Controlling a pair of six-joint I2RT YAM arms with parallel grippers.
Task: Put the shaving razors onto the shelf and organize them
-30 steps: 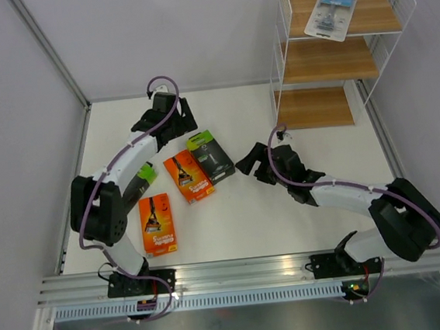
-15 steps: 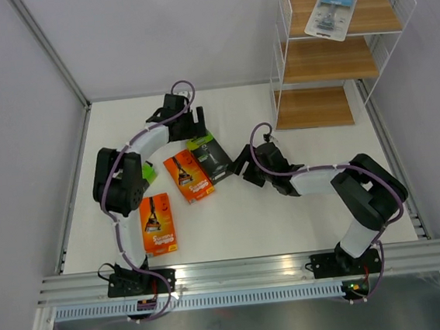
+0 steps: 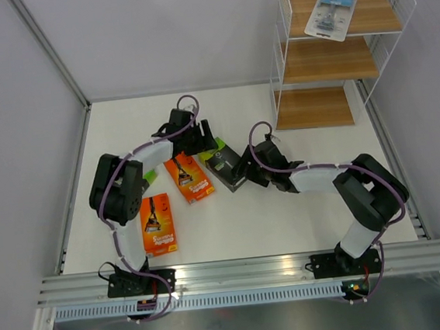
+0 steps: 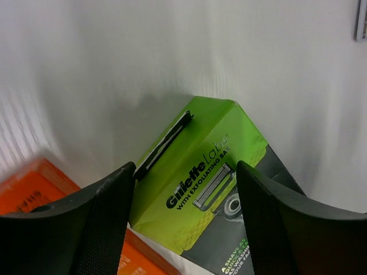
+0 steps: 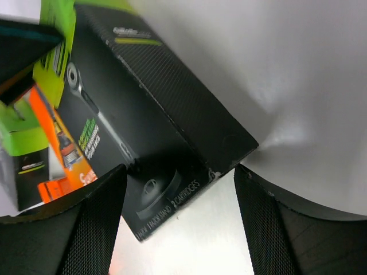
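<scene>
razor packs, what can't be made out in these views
- Second black box: top view, the left arm covers all but its lime end.
- Left gripper at the angled black box: contact unclear in left wrist view, arm hides it in top view.
- Blister pack on the shelf: top view, print too small.

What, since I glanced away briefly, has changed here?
Both arms closed in on the black box: left gripper at its lime end, right gripper at its black end, jaws open. The box turned and slid rightward. Orange cards and the blister pack stayed put.
</scene>
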